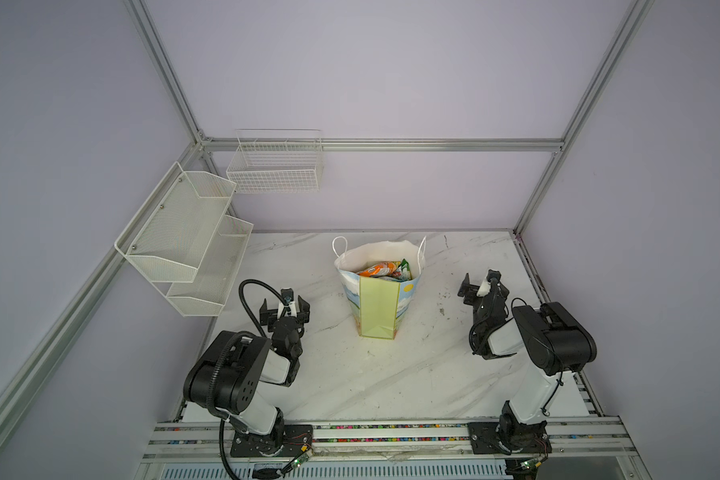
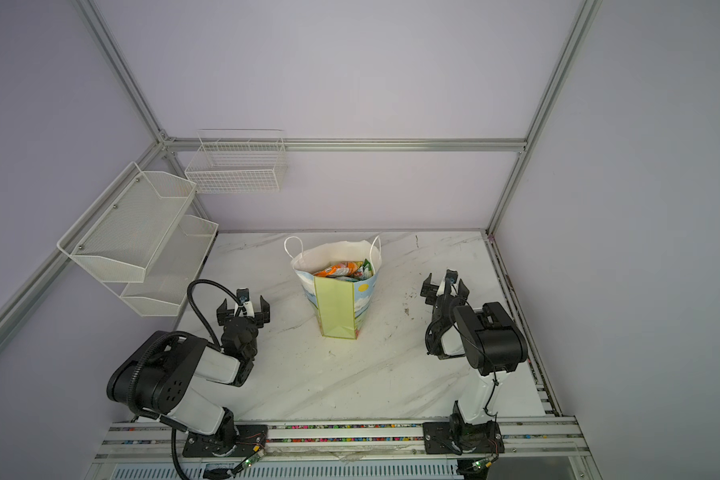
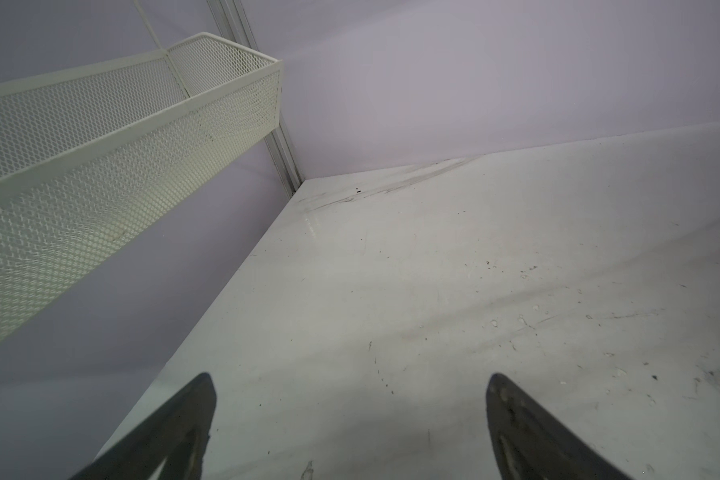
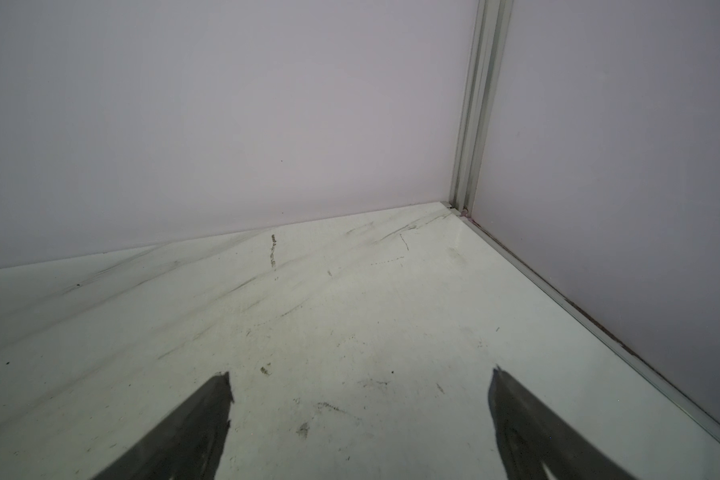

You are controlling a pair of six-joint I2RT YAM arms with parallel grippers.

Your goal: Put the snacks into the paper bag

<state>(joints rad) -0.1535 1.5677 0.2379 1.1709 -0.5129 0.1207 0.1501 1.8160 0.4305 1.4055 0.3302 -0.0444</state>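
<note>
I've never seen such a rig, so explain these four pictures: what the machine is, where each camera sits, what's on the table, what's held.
Two robot arms are mounted at a white table. Two pictures look down from overhead and are nearly alike. The other two come from cameras on the arms' wrists, looking forward over the table. The left gripper and right gripper are open and hold nothing. Between them stands the paper bag, with snacks visible inside. White baskets hang on the walls.

The scuffed white marble-look table point(image 1: 391, 374) bears the paper bag point(image 1: 378, 307) standing upright near its middle.
</note>
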